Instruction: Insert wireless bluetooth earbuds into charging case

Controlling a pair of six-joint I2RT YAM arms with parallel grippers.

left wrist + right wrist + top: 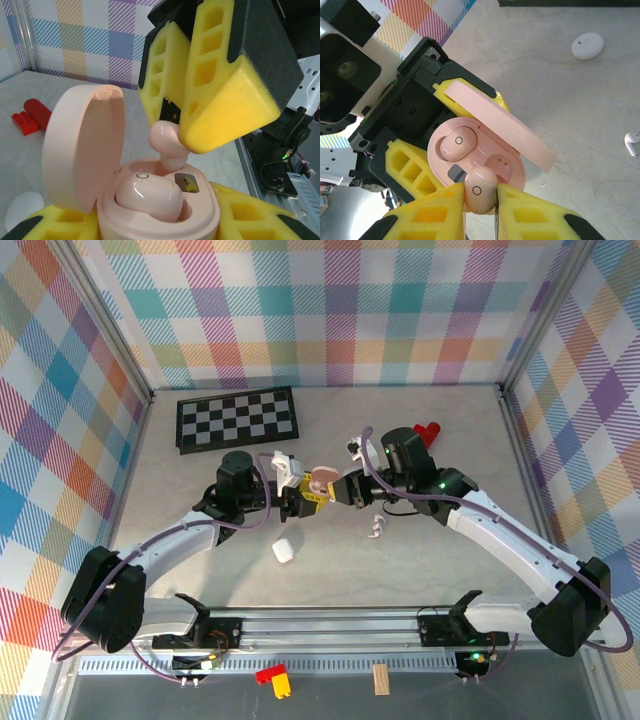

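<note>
A pink charging case [322, 483] is held with its lid [500, 125] open in my left gripper [157, 222], yellow pads on both sides. One pink earbud [458, 143] is seated in the case's left socket. My right gripper [480, 197] is shut on a second pink earbud [479, 189], which hangs just above the empty socket [501, 162]. In the left wrist view this earbud [167, 140] points its tip down at the case [200, 200]. In the top view my right gripper [345, 490] meets the case from the right.
A white stemmed earbud [376, 528] lies on the table just right of the grippers and a white pebble-shaped case [284, 551] lies nearer the front. A chessboard [236, 419] lies at the back left, a red brick [428, 430] at the back right.
</note>
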